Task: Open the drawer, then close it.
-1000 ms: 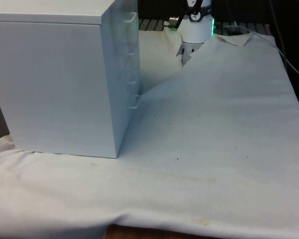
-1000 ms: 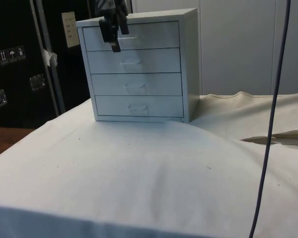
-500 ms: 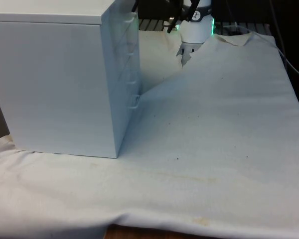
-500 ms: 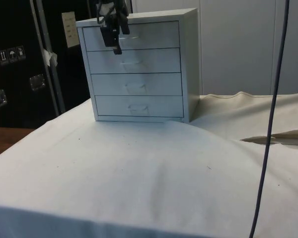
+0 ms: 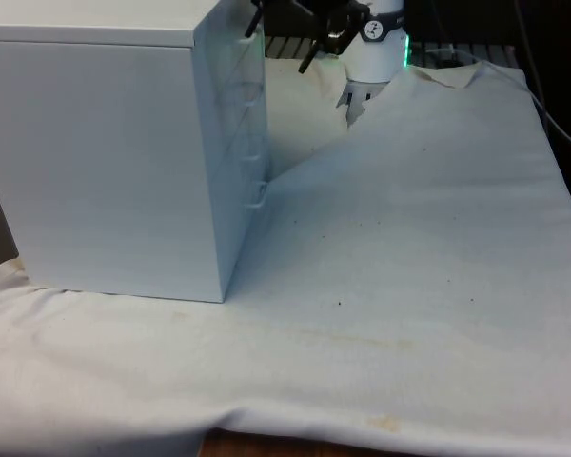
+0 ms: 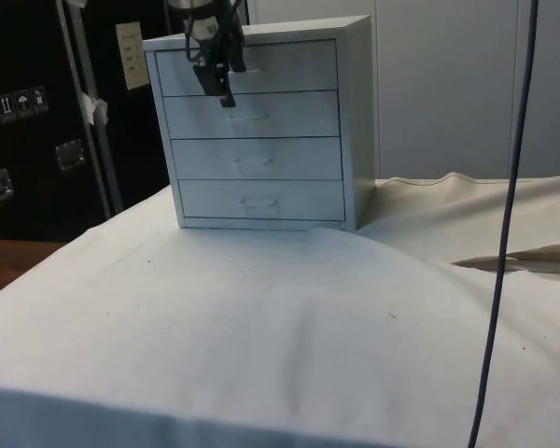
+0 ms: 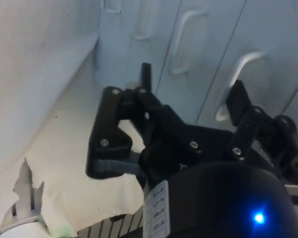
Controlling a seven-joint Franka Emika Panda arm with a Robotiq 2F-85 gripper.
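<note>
Dark cabinets (image 6: 37, 121) and pale wall panels (image 6: 448, 84) stand behind the white-clothed table (image 6: 261, 336).

The chest of drawers (image 6: 261, 121) stands on the cloth (image 6: 261, 327) — pincer (image 6: 219, 79) before its top drawer (image 6: 280, 67).

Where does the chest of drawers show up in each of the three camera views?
Front view: the chest of drawers stands at the front view's left, its plain side to the camera, drawer fronts edge-on.
Side view: the chest stands on the white cloth, four drawer fronts facing the camera.
Wrist view: drawer fronts with handles lie beyond the pincer.
Shared landmark: the pincer at the top drawer.
</note>
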